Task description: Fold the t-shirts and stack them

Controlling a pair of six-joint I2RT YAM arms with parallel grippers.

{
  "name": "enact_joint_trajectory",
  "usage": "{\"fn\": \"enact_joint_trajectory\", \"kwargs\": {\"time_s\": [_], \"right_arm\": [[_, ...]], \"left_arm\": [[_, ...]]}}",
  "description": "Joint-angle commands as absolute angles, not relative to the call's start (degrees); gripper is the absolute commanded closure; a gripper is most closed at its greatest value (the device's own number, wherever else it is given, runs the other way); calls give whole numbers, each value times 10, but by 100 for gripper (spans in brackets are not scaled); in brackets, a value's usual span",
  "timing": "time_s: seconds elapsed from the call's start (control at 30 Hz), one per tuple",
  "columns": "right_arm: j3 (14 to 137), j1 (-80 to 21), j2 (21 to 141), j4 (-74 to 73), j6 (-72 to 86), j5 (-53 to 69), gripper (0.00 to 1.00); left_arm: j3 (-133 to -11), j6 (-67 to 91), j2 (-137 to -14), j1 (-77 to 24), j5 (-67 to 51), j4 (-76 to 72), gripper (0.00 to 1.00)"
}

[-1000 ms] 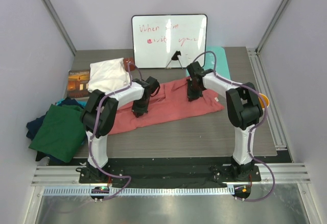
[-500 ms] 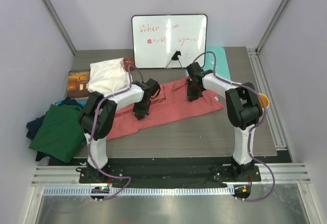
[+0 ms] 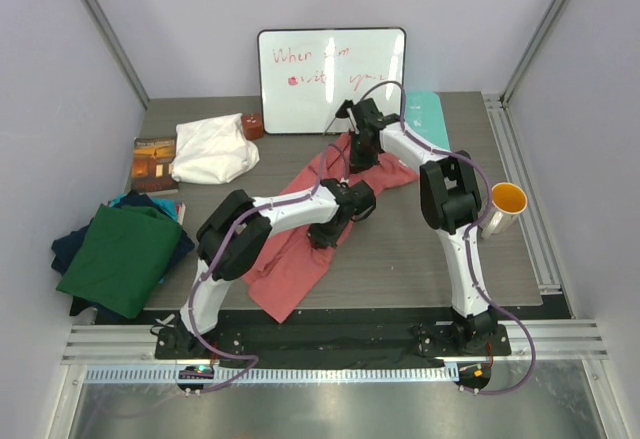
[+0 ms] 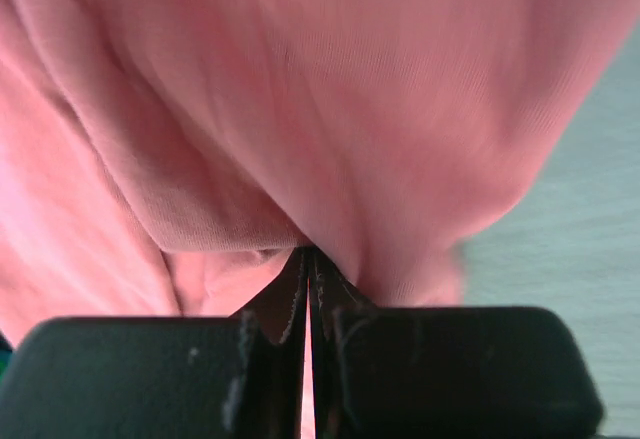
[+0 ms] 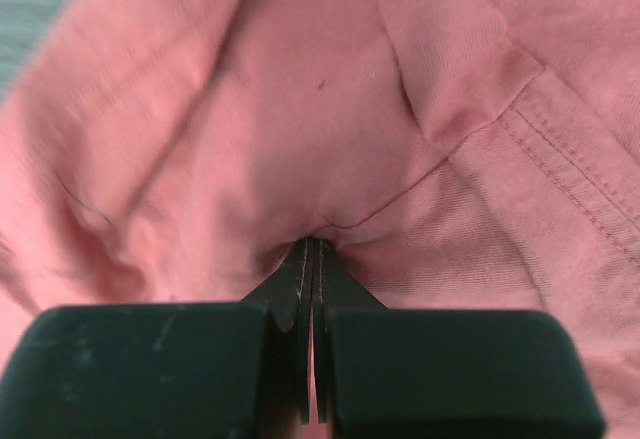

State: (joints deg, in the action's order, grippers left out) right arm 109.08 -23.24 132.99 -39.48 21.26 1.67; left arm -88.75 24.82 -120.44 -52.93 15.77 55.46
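While both arms reach out over the table [image 3: 420, 259], we see the salmon-pink t-shirt [image 3: 288, 271] drawn into a long diagonal band, running from just in front of the whiteboard [image 3: 332, 79] down towards the near edge, left of centre. The left gripper [image 4: 305, 261] is clenched on a bunch of this pink cloth: in the left wrist view its fingertips meet with almost no gap, and the fabric gathers into folds right at the tips. From above, that grip sits around the middle of the band. The right gripper [image 5: 315, 247] is likewise pinched tight on the same shirt, at its far end close to the whiteboard. In the right wrist view we see creases fanning out from the closed tips and a stitched hem running off to the right.

The near end of the shirt lies flat on the table. Whether the stretch between the two grips is lifted, we cannot tell.

At the left edge of the table the dark green t-shirt [image 3: 118, 257] lies on top of the navy t-shirts [image 3: 63, 249], well apart from the pink one. Further back on the left we see a white cloth [image 3: 212, 149] in a loose heap, with a book [image 3: 152, 163] just beside it. A teal mat [image 3: 428, 109] shows behind the right arm, next to the whiteboard, and a mug [image 3: 506, 202] stands near the table's right edge.
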Motion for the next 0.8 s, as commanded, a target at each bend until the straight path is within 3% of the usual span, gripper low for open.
{"fn": "enact_joint_trajectory", "kwargs": {"time_s": [0.0,0.3,0.77], "right_arm": [[1122,-240,1404,-405,191,40,99],[1205,-235,1459,-419,164,45,99],[1189,-193,1414,-424,142,33,98]], "left_arm": [[-874,282,-1255,-568,84,528,100],[-832,276,-1228,-606,50,497,100],[-972,243,-1279,-666,11,525,100]]}}
